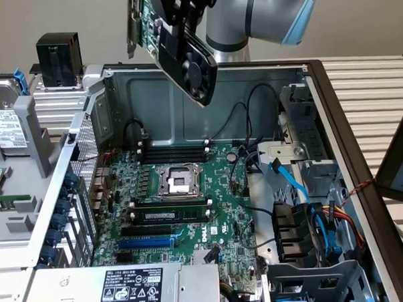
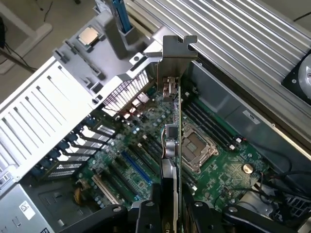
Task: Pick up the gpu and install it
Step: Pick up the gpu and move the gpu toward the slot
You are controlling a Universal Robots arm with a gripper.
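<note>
**A:** Where was the gpu (image 1: 153,25) at that point?

**B:** It was up in the air, above the open computer case (image 1: 156,105) and clear of the motherboard (image 1: 215,212). It was tilted in the exterior view, with the black fan shroud (image 1: 195,70) facing down and out. The wrist view looked straight along its edge, with the silver end bracket (image 2: 177,48) at the far end.

**A:** And the claw (image 2: 171,213)?

**B:** It was pinching the gpu, one finger pressed on each flat face near the end away from the bracket.

**A:** How would you expect the card to handle?

**B:** I'd say light and stiff, so no sag, but fragile. There's bare circuitry on one face and a thin plastic fan on the other. Squeezing over the fan blades or the small components looked risky to me. The shroud's solid frame and the board's plain margin seemed the safer places to take hold.

**A:** Slippery?

**B:** Probably a little on the smooth shroud. With the card held out long from the grip, any knock against the case wall could twist it between the fingers.
</note>
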